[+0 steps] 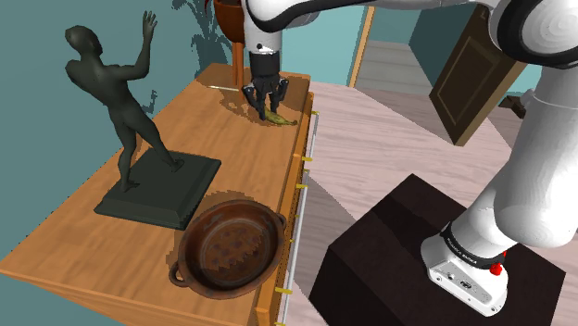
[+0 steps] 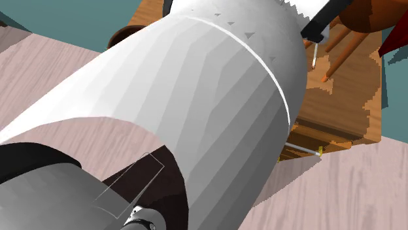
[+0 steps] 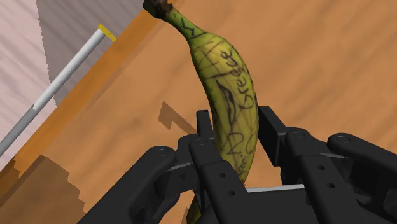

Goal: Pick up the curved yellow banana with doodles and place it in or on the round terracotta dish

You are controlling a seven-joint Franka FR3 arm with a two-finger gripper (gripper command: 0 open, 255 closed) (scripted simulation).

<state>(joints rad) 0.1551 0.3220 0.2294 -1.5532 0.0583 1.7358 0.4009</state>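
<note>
While the dish (image 1: 232,248) lies well apart, the gripper (image 3: 235,119) seemingly clasps the banana (image 3: 219,70).

Banana (image 3: 222,70): curved, yellow-green, dark stem, black doodles and lettering on peel. Lies flat at far end of wooden top (image 1: 241,157), clasped mid-length by gripper (image 3: 234,127).
Dish (image 1: 232,243): round, reddish-brown, small side handles, upright at top's near end, well apart from banana.
</note>
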